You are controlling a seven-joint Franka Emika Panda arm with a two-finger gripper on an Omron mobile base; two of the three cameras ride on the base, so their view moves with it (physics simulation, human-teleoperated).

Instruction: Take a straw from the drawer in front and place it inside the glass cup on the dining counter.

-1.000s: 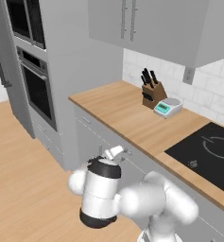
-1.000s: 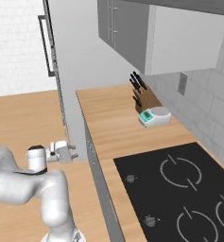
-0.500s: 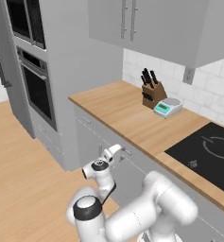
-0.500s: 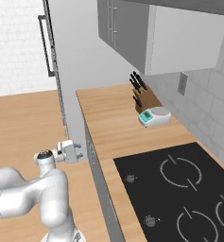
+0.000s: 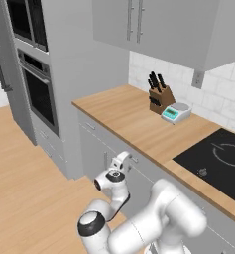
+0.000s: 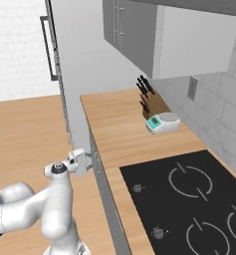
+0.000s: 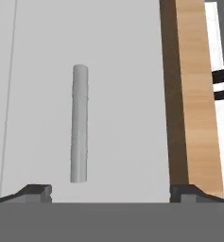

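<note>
Lowered and swung toward the drawer [image 7: 108,94] front since the earlier frame, the end effector [image 7: 111,191] faces its bar handle [image 7: 79,124] dead ahead, fingers spread wide, the handle's long axis crossing the gap between them.

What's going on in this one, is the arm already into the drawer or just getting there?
Just getting there. The white arm has its gripper open and aimed at the closed drawer front under the wood worktop. In the hand view the drawer's bar handle sits beyond the spread fingertips, not yet grasped. The base views show the hand close against the cabinet front. A knife block and a small scale stand on the worktop beside the black hob.
</note>
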